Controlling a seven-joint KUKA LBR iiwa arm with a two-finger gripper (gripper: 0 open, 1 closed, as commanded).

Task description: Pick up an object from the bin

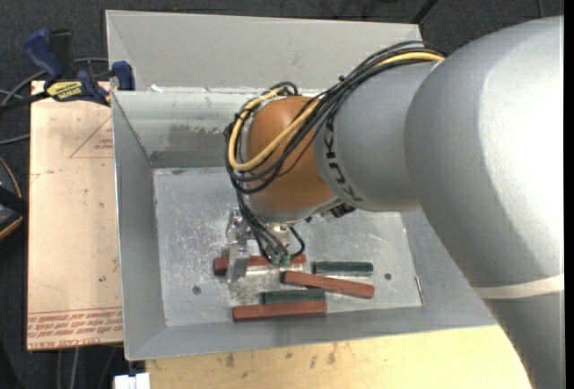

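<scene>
My gripper (240,255) is low over the bin floor, near the front and a little left of the middle. A short red-brown bar (221,265) pokes out from under it on its left side. Just to its right a longer red-brown bar (328,285) lies slanted. A dark green bar (342,268) lies above that one and another dark green bar (294,297) below it. A third red-brown bar (280,310) lies along the front wall. The gripper body hides how it meets the short bar.
The arm and its orange wrist cover with yellow and black cables hang over the bin's middle and right. The scuffed floor on the left carries nothing. The bin's sloped front wall stands close by.
</scene>
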